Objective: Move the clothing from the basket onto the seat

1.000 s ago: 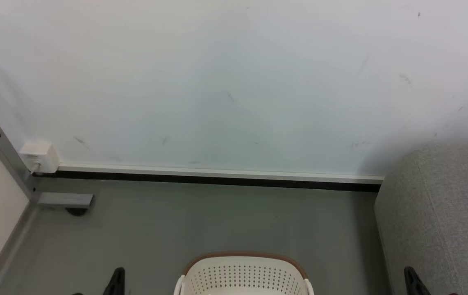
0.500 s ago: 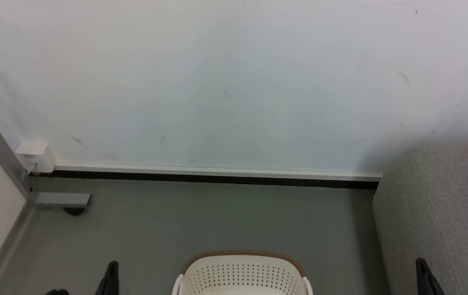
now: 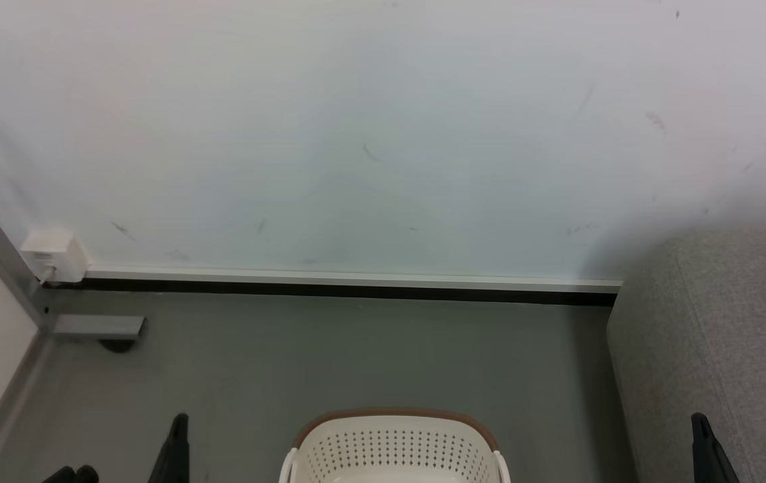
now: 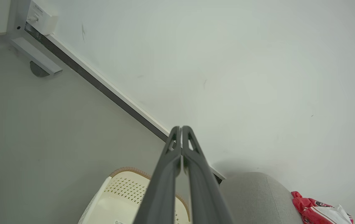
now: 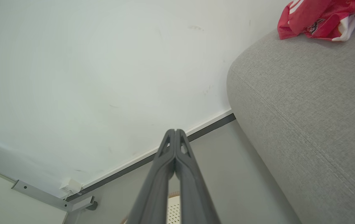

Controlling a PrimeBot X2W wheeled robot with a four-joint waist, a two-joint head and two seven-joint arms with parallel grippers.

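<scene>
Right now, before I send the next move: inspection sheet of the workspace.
Surface: grey floor, with the basket standing on it.
Job's things: basket beside the seat; its visible part holds no garment. Red-and-white clothing lies on the seat.
Clutter: nothing seen.
Grippers: left gripper shut, holding nothing; right gripper shut, holding nothing.
Cables: short white cable plugged into the white wall box at the left.
Surroundings: scuffed white wall, dark skirting, white wall box and grey metal frame in the left corner.
</scene>
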